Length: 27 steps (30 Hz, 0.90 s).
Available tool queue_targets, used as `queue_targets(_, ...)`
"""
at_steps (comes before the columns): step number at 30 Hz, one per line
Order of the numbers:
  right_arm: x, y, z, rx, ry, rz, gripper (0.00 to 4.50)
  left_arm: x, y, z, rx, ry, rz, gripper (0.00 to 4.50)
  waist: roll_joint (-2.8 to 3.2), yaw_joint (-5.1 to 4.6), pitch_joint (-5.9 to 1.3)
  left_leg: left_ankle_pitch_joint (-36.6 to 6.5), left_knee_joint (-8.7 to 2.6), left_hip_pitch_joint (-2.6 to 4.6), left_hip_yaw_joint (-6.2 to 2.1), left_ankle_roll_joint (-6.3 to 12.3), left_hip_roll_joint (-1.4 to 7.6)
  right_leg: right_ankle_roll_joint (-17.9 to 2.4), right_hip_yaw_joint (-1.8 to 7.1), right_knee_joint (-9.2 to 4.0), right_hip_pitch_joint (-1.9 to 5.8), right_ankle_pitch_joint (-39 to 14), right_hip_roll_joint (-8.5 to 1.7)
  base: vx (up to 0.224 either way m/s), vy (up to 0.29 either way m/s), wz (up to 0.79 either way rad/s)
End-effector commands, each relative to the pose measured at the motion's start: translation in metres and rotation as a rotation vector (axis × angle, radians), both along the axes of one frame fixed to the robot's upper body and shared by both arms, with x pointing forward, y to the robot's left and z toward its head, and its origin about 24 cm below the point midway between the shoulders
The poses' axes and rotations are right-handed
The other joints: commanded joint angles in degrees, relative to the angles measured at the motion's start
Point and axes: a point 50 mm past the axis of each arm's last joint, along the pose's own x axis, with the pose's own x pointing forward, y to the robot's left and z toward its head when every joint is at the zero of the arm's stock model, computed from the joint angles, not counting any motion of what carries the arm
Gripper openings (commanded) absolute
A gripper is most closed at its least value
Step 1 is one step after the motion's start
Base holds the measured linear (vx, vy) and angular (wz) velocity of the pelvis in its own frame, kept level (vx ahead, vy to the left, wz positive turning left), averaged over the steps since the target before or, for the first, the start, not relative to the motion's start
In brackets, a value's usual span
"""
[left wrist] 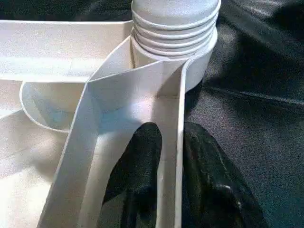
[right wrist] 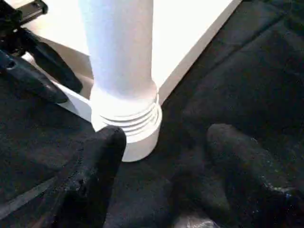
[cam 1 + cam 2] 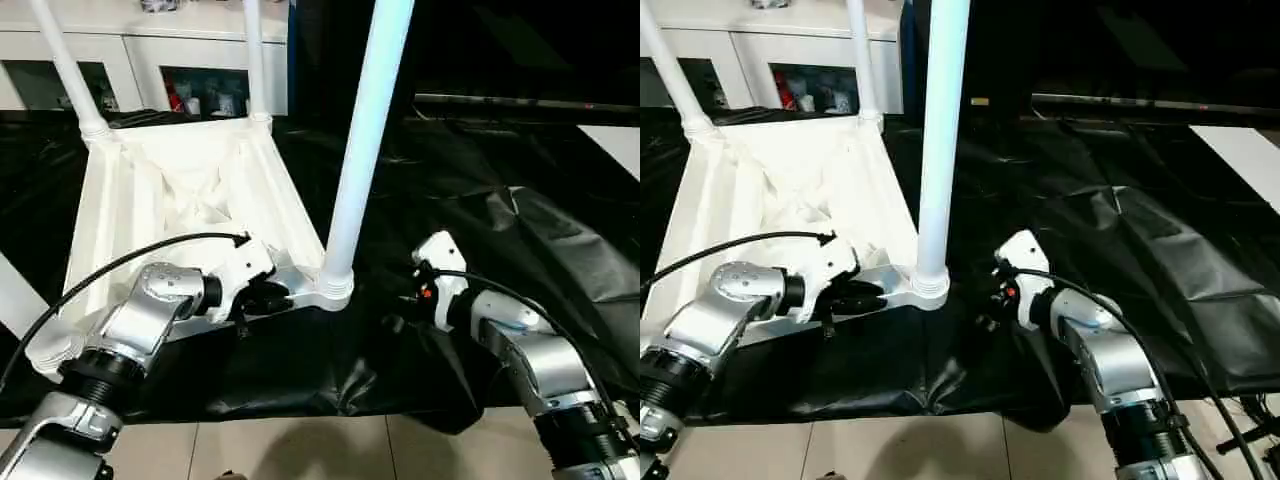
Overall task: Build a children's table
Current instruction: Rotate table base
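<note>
The children's table (image 3: 190,190) lies upside down, legs pointing up. The left gripper (image 3: 262,296) pinches its rim wall; the right gripper (image 2: 161,156) stands open, empty.

Tops of the three upright legs (image 3: 365,140), cut off by the upper edge.

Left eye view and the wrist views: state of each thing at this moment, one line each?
Table top: upside down on the black cloth, ribbed underside up.
Near leg: upright in its corner socket.
Two far legs: upright in the far sockets.
Left gripper: fingers either side of the top's rim wall near that socket.
Right gripper: open, beside the socket, holding nothing.
</note>
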Motion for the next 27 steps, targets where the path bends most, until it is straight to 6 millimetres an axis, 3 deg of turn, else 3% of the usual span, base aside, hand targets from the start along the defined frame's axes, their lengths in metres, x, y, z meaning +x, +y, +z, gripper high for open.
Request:
queue_targets(1, 0.004, 0.002, 0.01, -0.008, -0.046, 0.029, 3.18, 0.0, 0.001, -0.008, 0.04, 0.024, 0.015, 0.6, 0.23, -0.16, -3.23, -18.9, -3.86, 0.44, 0.63, -0.75, -0.16, -5.9, 1.79, -5.48, 2.15, -24.4, -3.14, 0.0, 0.0, 0.0)
queue_targets(7, 0.005, 0.004, 0.011, -0.014, -0.05, 0.054, 3.18, 0.0, 0.003, -0.009, 0.044, 0.047, 0.006, 0.15, 0.17, -0.29, -3.12, -20.3, -3.89, 0.5, 0.52, -0.74, -0.24, -5.0, 1.66, -5.88, 1.96, -27.6, -3.17, 0.0, 0.0, 0.0)
queue_targets(13, 0.009, 0.008, 0.009, -0.025, -0.048, 0.105, 3.18, -0.006, 0.004, -0.013, 0.059, 0.117, -0.054, 0.07, 0.18, -0.44, -3.47, -18.8, -3.92, 0.43, 0.56, -0.79, -0.01, -7.3, 1.86, -5.13, 2.1, -21.3, -3.11, 0.0, 0.0, 0.0)
queue_targets(14, 0.009, 0.008, 0.009, -0.025, -0.048, 0.105, 3.46, -0.006, 0.004, -0.013, 0.059, 0.117, -0.054, 0.0, 0.01, -0.41, -3.47, -18.2, -3.86, 0.34, 0.67, -0.61, -0.08, -7.9, 1.89, -4.99, 2.24, -20.0, -3.05, 0.0, 0.0, 0.0)
queue_targets(16, 0.014, 0.011, 0.008, -0.014, -0.03, 0.133, 3.53, -0.005, 0.001, -0.01, 0.058, 0.112, -0.074, 0.0, -0.13, -0.4, -3.62, -17.1, -3.8, 0.31, 0.73, -0.44, -0.06, -8.7, 1.91, -4.7, 2.4, -18.5, -3.17, 0.0, 0.0, 0.0)
queue_targets(18, 0.016, 0.012, 0.007, -0.014, -0.017, 0.156, 3.84, -0.005, -0.001, -0.008, 0.053, 0.106, -0.085, 0.0, 0.04, -0.39, -3.52, -16.7, -3.76, 0.31, 0.77, -0.38, -0.03, -9.1, 1.91, -4.69, 2.4, -18.0, -3.16, 0.0, 0.0, 0.0)
queue_targets(19, 0.017, 0.013, 0.006, -0.02, -0.016, 0.165, 3.84, -0.004, -0.002, -0.007, 0.051, 0.104, -0.089, 0.0, -0.36, -0.41, -3.51, -16.5, -3.78, 0.23, 0.83, -0.27, 0.0, -9.1, 1.89, -4.71, 2.5, -17.9, -3.16, 0.0, 0.0, 0.0)
queue_targets(20, 0.018, 0.014, 0.006, -0.033, -0.016, 0.176, 3.84, -0.004, -0.004, -0.005, 0.048, 0.098, -0.097, 0.0, -0.12, -0.27, -3.53, -15.9, -3.8, 0.28, 0.8, -0.35, 0.03, -9.0, 1.94, -4.6, 2.53, -17.5, -3.2, 0.0, 0.0, 0.0)
queue_targets(27, 0.021, 0.025, 0.003, -0.058, -0.016, 0.254, 3.91, -0.002, -0.008, -0.001, 0.041, 0.082, -0.109, 0.0, -0.38, -0.2, -3.51, -16.0, -3.85, 0.29, 0.86, -0.49, 0.06, -9.4, 1.87, -4.52, 2.57, -17.0, -3.2, 0.0, 0.0, 0.0)
